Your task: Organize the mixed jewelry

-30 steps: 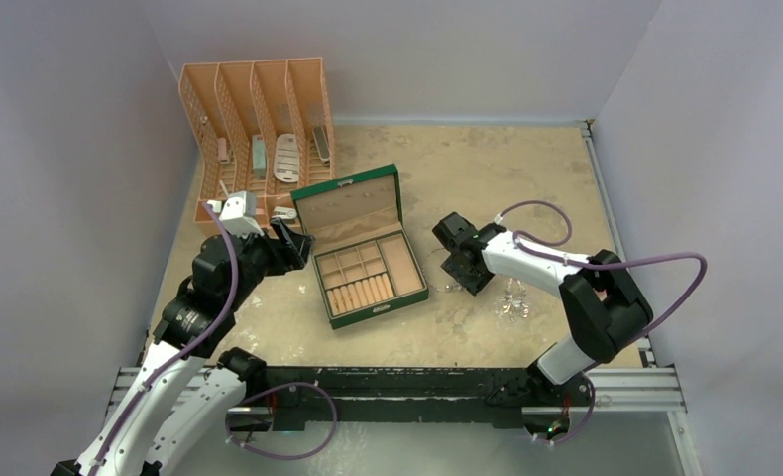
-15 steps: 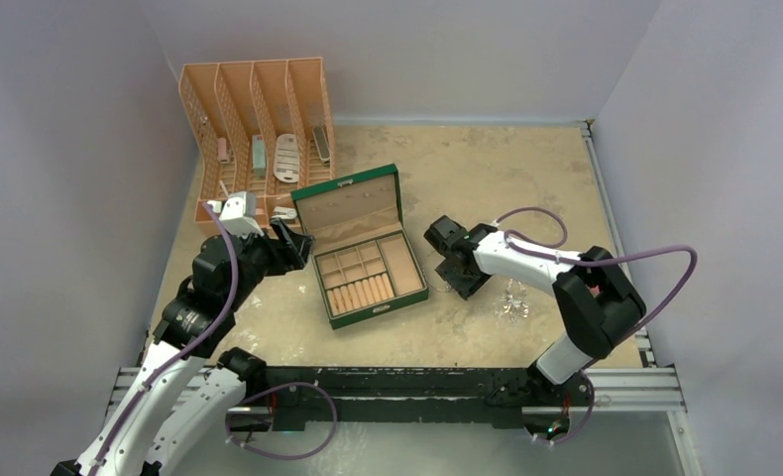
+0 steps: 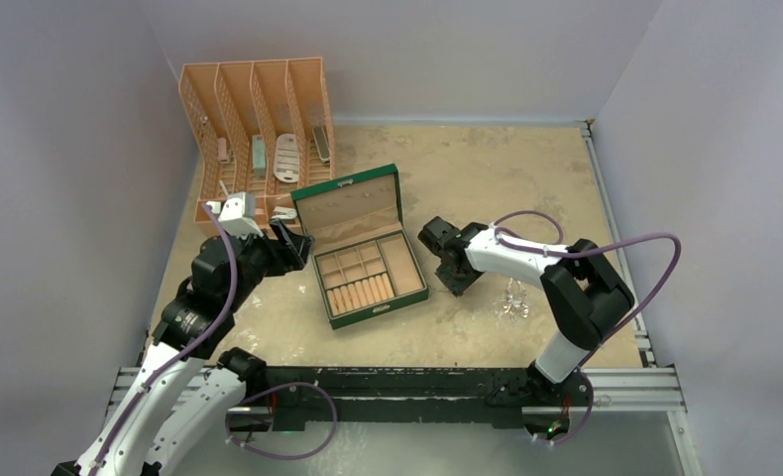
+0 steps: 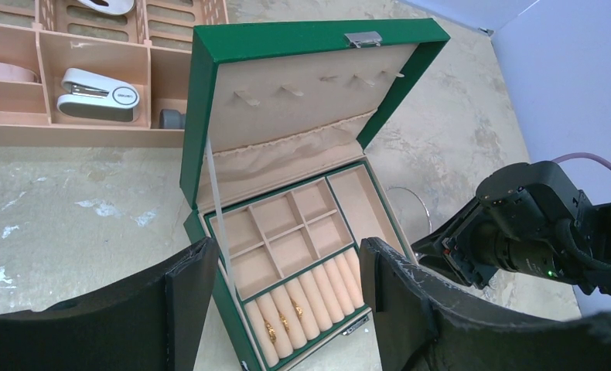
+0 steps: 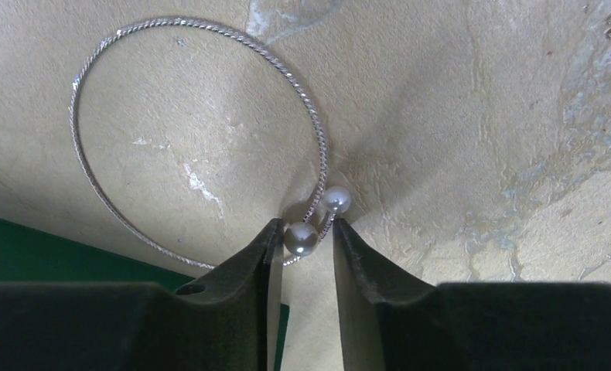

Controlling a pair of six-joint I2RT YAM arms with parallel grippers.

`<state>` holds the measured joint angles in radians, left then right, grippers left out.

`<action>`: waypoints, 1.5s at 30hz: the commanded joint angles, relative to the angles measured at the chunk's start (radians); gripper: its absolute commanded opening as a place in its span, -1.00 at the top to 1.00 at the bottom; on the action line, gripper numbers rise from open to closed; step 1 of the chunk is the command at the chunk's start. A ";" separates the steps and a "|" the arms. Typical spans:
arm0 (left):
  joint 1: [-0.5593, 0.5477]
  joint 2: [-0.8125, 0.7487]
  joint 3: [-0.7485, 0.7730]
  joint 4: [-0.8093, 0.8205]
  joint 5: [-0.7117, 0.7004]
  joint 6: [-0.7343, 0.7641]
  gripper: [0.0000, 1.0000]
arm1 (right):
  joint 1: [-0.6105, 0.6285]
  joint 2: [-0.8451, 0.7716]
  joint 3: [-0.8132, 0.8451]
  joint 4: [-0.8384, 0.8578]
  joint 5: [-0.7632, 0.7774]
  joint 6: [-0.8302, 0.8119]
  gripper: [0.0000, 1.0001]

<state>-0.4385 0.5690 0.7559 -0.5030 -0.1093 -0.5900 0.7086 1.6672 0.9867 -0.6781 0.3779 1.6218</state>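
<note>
A thin twisted silver hoop [image 5: 209, 28] with two pearl ends lies flat on the table, right of the open green box [image 3: 414, 288]. My right gripper [image 5: 306, 228] points down at it, jaws narrowed on the pearl ends: one finger [image 5: 267, 247] touches a pearl [image 5: 301, 239], the other touches the wire by the second pearl. A silvery glittering cluster [image 3: 511, 300] lies further right. Small gold rings [image 4: 285, 323] sit in the box's roll slots. My left gripper [image 4: 287, 251] hovers open, left of and above the box, holding nothing.
A peach slotted organizer [image 3: 254, 129] stands at the back left with a stapler [image 4: 93, 94] and other small items in it. The box lid [image 4: 287, 39] stands upright. Walls close the table on the left, back and right.
My right gripper has slid left toward the box and come down over the hoop, and its jaws have narrowed onto the pearl ends. The left arm has stayed still.
</note>
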 commanded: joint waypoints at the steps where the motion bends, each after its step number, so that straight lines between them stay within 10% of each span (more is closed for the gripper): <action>1: 0.000 -0.005 0.016 0.024 -0.012 0.010 -0.34 | 0.005 -0.018 0.004 -0.035 0.044 0.038 0.43; 29: 0.000 0.251 0.087 0.117 0.334 -0.081 -0.34 | -0.020 -0.392 -0.158 0.089 0.213 0.011 0.69; 45: -0.012 0.530 0.065 0.556 0.729 -0.303 -0.36 | -0.020 -0.706 -0.130 0.279 0.136 -0.261 0.65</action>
<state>-0.4389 1.0595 0.7914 -0.1745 0.5034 -0.8211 0.6926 1.0241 0.8181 -0.4870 0.5488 1.4693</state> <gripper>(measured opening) 0.672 0.204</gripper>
